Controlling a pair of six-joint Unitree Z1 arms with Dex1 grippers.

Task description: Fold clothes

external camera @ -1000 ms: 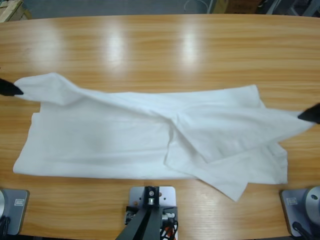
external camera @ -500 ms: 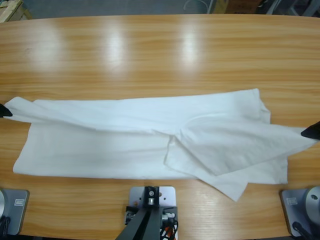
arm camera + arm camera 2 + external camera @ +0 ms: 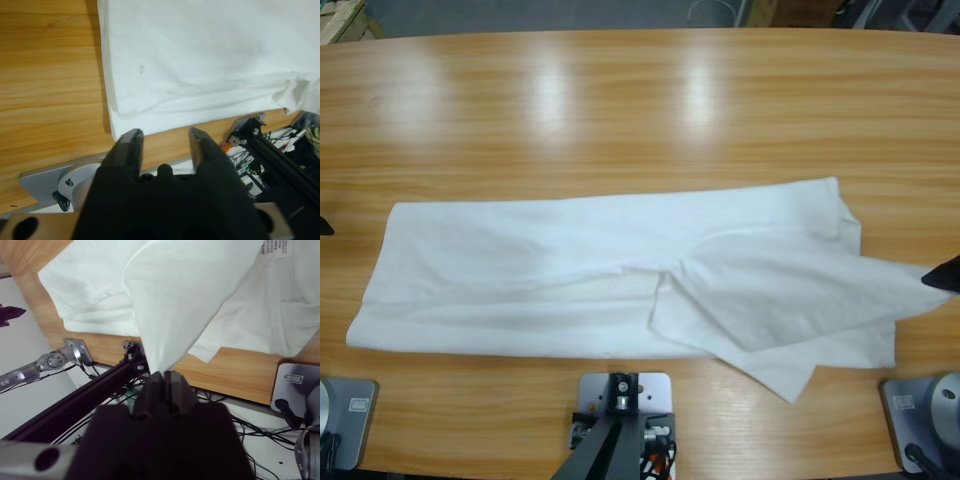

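On the table (image 3: pixel 620 110), one shirt (image 3: pixel 550 270), right gripper (image 3: pixel 161 374) pinching it.

I see bright, even light from overhead. Two pale glare patches lie on the table (image 3: pixel 620 90), far beyond both grippers. The shirt (image 3: pixel 620 270) is nearly washed out, its folds showing only as faint grey shading. Just ahead of my left gripper (image 3: pixel 165 137), the cloth edge casts a thin dark shadow on the wood. My right gripper (image 3: pixel 162 377) is black, close and soft in focus; the cloth above it glows white.
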